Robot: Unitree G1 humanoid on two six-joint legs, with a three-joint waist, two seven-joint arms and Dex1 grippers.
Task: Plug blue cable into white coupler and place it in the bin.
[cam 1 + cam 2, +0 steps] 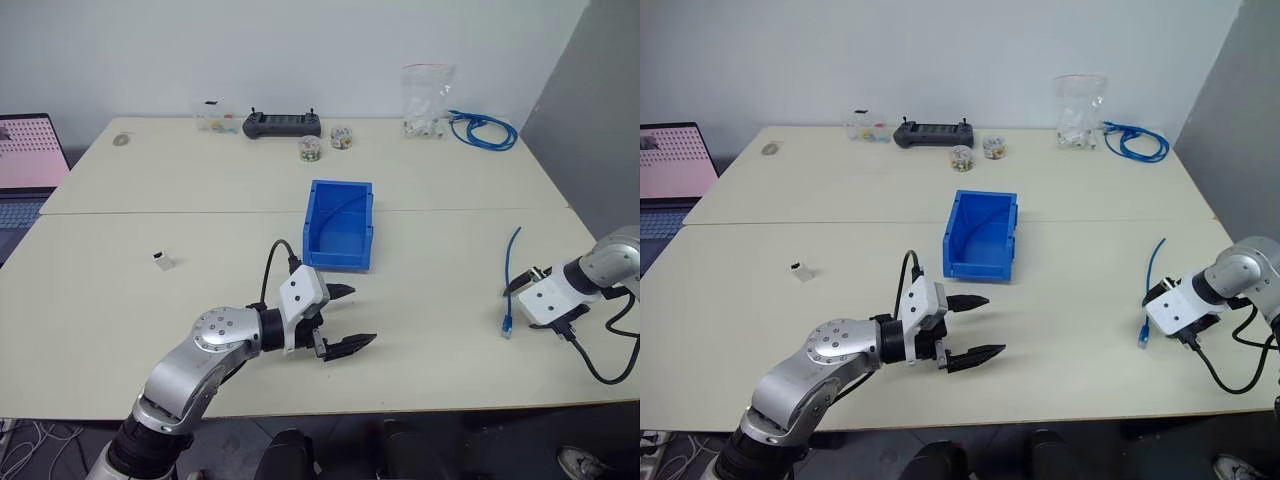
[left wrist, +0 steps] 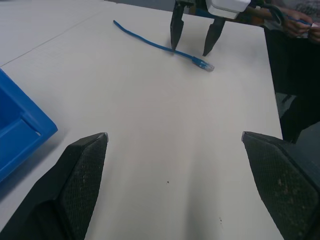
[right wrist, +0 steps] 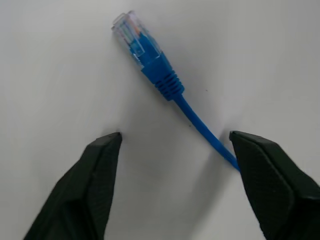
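Right wrist view: thin bright blue network cable [image 3: 170,90] lies flat on the pale tabletop [image 1: 200,190], its clear plug toward the far end of the picture. The two black fingers of the right gripper [image 3: 175,142] stand apart, one on either side of the cord just behind the plug's blue boot; jaws not yet closed on it, nothing held.

Head views: right gripper [image 1: 537,322] points steeply down at the table's right side, over the near end of the blue cable [image 1: 511,270]. The cable runs in a slight curve away from the robot, plug end nearest.

Left gripper [image 1: 345,317] hovers over the table's near middle, pointing toward the right, black fingers spread wide and empty. In the left wrist view its fingers [image 2: 82,165] frame bare table, with the right gripper and cable beyond.

Rectangular open-topped blue plastic bin [image 1: 340,222] sits at mid-table, just beyond the left gripper, well apart from the cable.

Tiny white box-shaped coupler [image 1: 164,260] rests alone on the left part of the table, well apart from bin and cable.

Along the far edge: black handheld controller [image 1: 282,124], two small round containers [image 1: 325,143], clear plastic bag of white pieces [image 1: 426,100], coiled bundle of blue cable [image 1: 485,130]. Laptop [image 1: 28,160] with a pinkish screen stands off the table's left end
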